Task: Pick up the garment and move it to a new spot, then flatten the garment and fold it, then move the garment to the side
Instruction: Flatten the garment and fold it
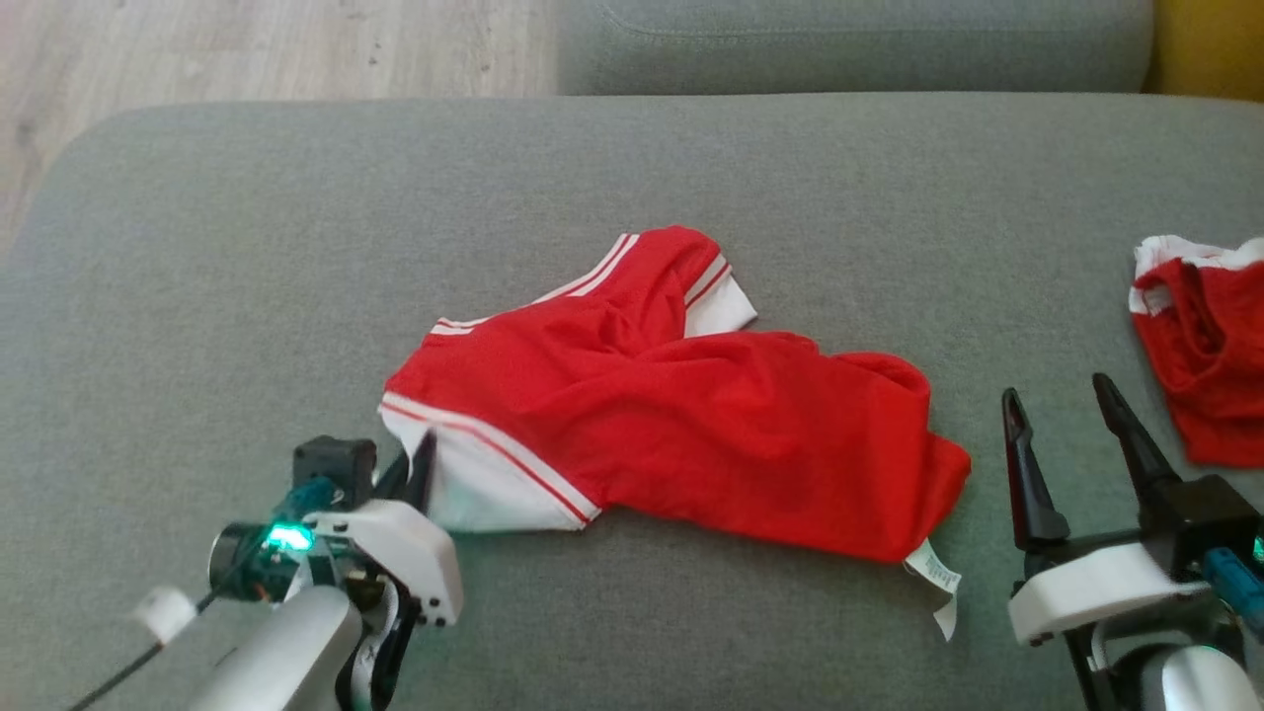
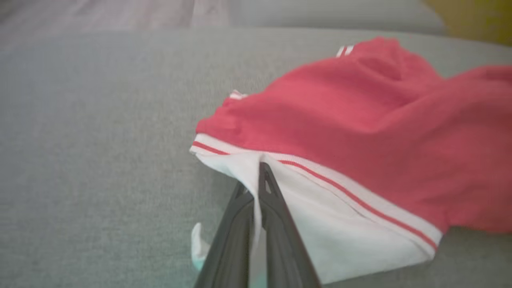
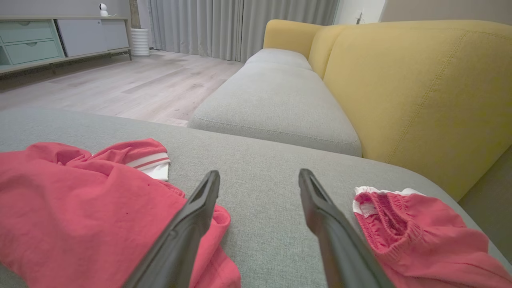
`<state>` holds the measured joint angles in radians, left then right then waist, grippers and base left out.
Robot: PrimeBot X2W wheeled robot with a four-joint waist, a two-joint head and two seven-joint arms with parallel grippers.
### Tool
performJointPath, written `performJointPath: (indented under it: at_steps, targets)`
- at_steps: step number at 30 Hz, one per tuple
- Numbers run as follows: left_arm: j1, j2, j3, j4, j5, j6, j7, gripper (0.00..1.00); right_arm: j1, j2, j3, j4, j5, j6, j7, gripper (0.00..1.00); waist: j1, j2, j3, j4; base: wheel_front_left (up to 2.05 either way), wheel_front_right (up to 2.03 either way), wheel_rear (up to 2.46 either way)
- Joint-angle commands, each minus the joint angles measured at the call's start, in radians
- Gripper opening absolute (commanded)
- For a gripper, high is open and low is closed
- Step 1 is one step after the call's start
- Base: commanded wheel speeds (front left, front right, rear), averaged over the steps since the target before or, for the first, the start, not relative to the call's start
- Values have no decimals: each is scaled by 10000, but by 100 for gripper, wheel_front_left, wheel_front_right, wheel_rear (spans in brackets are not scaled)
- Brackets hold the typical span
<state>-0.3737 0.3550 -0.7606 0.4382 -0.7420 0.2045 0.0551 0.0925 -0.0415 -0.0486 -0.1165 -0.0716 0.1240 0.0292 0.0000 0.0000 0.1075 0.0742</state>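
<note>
Garment (image 1: 671, 425) lies crumpled mid-cushion (image 1: 296, 247). My left pincer (image 1: 423, 474) is pinched onto its white hem at the near-left corner. My right pincer (image 1: 1055, 390) is spread and empty, just beside the garment's right end. Step: flattening the garment. Next, I reckon, left lets go of the hem, while right stays open.

A wide grey fabric seat cushion (image 1: 247, 217) lies in front. Beyond it is a long grey sofa cushion (image 3: 276, 104) with a yellow upholstered backrest (image 3: 420, 92). The pale wooden plank floor (image 3: 132, 84) reaches to grey pleated curtains (image 3: 240, 24) and a low sideboard with mint-green drawers (image 3: 36, 44).
</note>
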Motion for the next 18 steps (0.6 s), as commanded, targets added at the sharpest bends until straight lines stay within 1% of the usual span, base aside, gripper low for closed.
performJointPath:
  at_steps: [1, 5, 9, 14, 16, 18]
  targets:
    - [-268, 185, 530, -340, 80, 82, -259, 0, -237, -87, 153, -310, 37, 67, -93, 100, 0, 0, -68, 72, 0, 0, 0]
    - [308, 240, 768, -1215, 117, 327, -1190, 0, -77, -87, 16, -234, 94, 67, -121, 100, 0, 0, -268, 318, 0, 0, 0]
    - [1047, 600, 884, -2515, 298, 834, -1609, 0, 13, -87, -56, -162, 146, 67, -137, 100, 0, 0, -444, 568, 0, 0, 0]
    - [2025, 1148, 932, -4789, 516, 1664, -1550, 0, 36, -87, -78, -218, 183, 67, -97, 100, 0, 0, -539, 688, 0, 0, 0]
    - [2396, 1276, 911, -5648, 463, 1923, -1366, 0, 44, -87, -106, -247, 185, 67, -96, 100, 0, 0, -522, 683, 0, 0, 0]
    - [2708, 1326, 934, -6172, 253, 2076, -1163, 0, 44, -87, -128, -242, 181, 67, -105, 100, 0, 0, -480, 646, 0, 0, 0]
